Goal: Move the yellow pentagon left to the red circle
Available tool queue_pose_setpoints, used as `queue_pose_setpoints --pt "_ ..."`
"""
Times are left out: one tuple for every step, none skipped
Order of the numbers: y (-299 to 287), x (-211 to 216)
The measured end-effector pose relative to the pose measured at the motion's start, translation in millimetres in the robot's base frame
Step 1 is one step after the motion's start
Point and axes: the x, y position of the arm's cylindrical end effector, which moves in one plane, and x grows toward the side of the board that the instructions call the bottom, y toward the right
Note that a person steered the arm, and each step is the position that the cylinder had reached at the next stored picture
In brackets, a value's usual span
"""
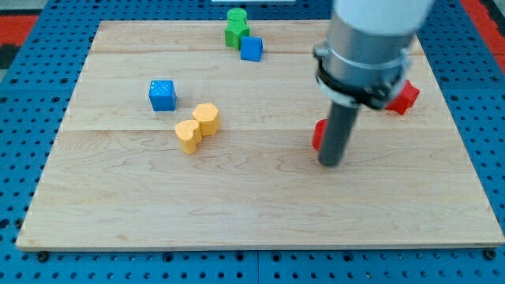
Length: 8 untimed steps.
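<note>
Two yellow blocks touch each other left of the board's middle: one yellow block [206, 117], pentagon-like, sits up and to the right of the other yellow block [188, 135]. A red block [318, 135], likely the circle, is mostly hidden behind my rod. My tip [331, 163] rests on the board just below and right of this red block, far to the right of the yellow blocks.
A blue cube [162, 95] lies up-left of the yellow pair. Two green blocks [236, 27] and a blue block [252, 49] cluster at the view's top. Another red block [404, 97] sits at the right, partly behind the arm.
</note>
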Motion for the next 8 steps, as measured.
queue_pose_setpoints --pt "-3 -28" --pt "-53 -36" --pt "-1 -65" --pt "0 -65" --pt "-68 24" --pt "-141 93" --pt "-202 81" --pt "-217 36"
